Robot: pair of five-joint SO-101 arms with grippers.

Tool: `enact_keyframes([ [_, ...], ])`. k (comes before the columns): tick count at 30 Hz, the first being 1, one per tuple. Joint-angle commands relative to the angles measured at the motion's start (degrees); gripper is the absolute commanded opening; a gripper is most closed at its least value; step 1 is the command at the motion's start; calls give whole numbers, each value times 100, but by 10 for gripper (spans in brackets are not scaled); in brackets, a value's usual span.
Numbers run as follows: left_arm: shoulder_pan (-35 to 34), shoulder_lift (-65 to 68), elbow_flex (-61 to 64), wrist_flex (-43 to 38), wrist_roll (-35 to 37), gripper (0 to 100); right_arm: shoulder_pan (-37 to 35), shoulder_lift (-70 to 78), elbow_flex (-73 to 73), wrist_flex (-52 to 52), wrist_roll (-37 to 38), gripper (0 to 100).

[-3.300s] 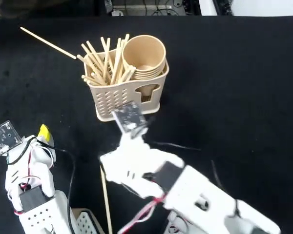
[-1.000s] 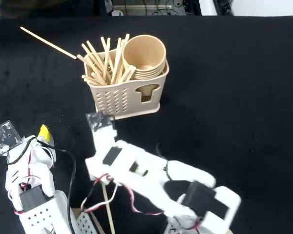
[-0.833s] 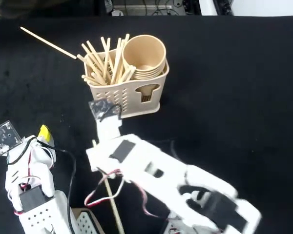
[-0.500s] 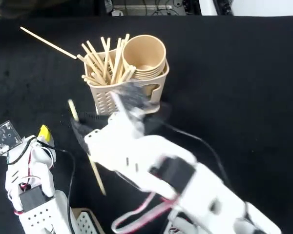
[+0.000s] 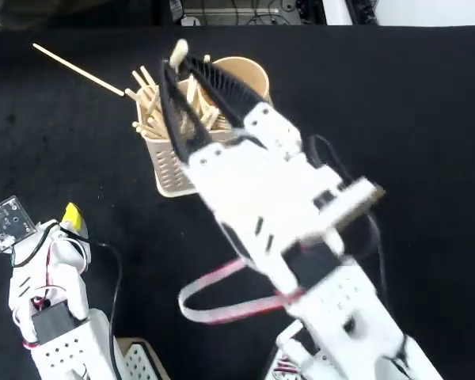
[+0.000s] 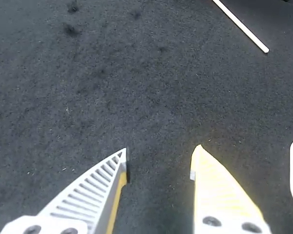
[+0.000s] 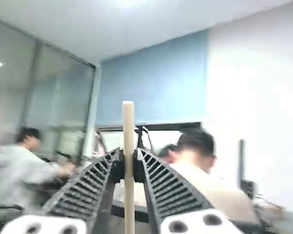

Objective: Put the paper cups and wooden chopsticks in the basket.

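Between the right gripper's (image 7: 129, 155) fingers, clamped shut: held chopstick (image 7: 128, 122), long axis parallel to the fingers, free end raised past their tips. Below those tips: basket (image 5: 168, 170), with paper cups (image 5: 253, 70) stacked inside. Judged need: dip the stick end-down before release. Beyond the basket: loose chopstick (image 5: 75, 70), flat on the cloth (image 5: 396, 103). Left gripper (image 6: 159, 158): fingers spread, empty, low, with that loose stick ahead of it.
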Motion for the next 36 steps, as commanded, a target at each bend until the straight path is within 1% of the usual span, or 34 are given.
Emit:
enact_keyframes([
  [1,-4,-53,-31,0,-44,213,501,690,40,-791,185,11],
  [4,-4,-53,-31,0,-44,213,554,1068,338,-1029,185,11],
  [9,-4,-53,-40,18,-53,215,554,1376,673,-1029,185,15],
  [10,-4,-53,-48,18,-53,216,554,1420,690,-1029,185,29],
  [12,-13,-53,-92,18,-62,216,554,1464,699,-879,185,110],
  [14,-4,-44,-233,-44,-273,217,554,1481,567,-686,185,227],
  [16,198,-9,-426,-97,-404,214,563,1473,365,-387,185,323],
  [17,330,-9,-514,-53,-396,213,571,1455,277,-185,185,348],
  [20,453,-9,-778,-79,-193,216,730,1332,-4,176,158,326],
  [23,479,255,-1279,-281,-167,216,914,1103,-198,607,176,243],
  [25,488,879,-1798,-422,-132,215,1064,892,-277,1090,167,149],
  [27,479,1881,-2440,-686,79,216,1240,673,-303,1582,149,38],
  [28,479,2514,-2826,-818,176,216,1336,558,-286,1793,149,5],
  [30,497,3921,-3767,-958,387,216,1512,312,-198,2207,149,47],
  [32,497,5468,-4910,-941,668,216,1697,4,-31,2549,149,38],
  [34,497,7051,-6167,-756,888,217,1890,-321,215,2919,149,10],
  [36,549,8589,-7565,-369,1187,217,2119,-602,426,3305,149,15],
])
